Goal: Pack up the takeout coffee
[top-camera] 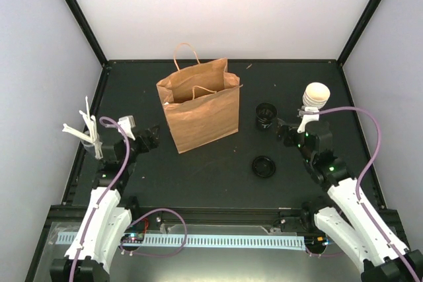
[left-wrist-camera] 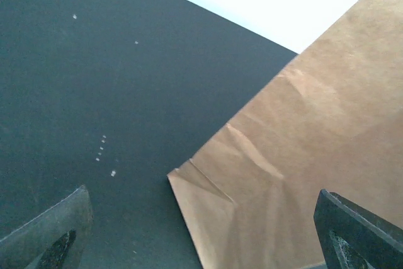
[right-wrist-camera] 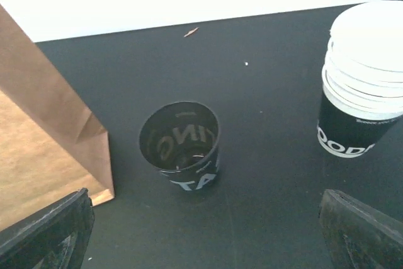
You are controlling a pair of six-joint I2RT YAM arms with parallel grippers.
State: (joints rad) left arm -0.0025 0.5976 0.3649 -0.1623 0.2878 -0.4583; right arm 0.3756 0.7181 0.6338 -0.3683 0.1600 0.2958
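Note:
No single black cup with a cream-white inside shows in any view. A black cup with a dark inside (top-camera: pixel 266 115) and white print stands right of the brown paper bag (top-camera: pixel 199 105); it also shows in the right wrist view (right-wrist-camera: pixel 181 146). A nested stack of cups (top-camera: pixel 316 97) stands further right, and shows in the right wrist view (right-wrist-camera: pixel 362 96). My right gripper (top-camera: pixel 285 130) is open and empty, just short of the dark cup (right-wrist-camera: pixel 204 237). My left gripper (top-camera: pixel 149 138) is open and empty at the bag's lower left corner (left-wrist-camera: pixel 208 244).
A black lid (top-camera: pixel 263 166) lies flat on the table in front of the dark cup. A holder of white stirrers (top-camera: pixel 86 130) stands at the left edge beside my left arm. The bag stands upright, open, handles up. Walls close the table's sides.

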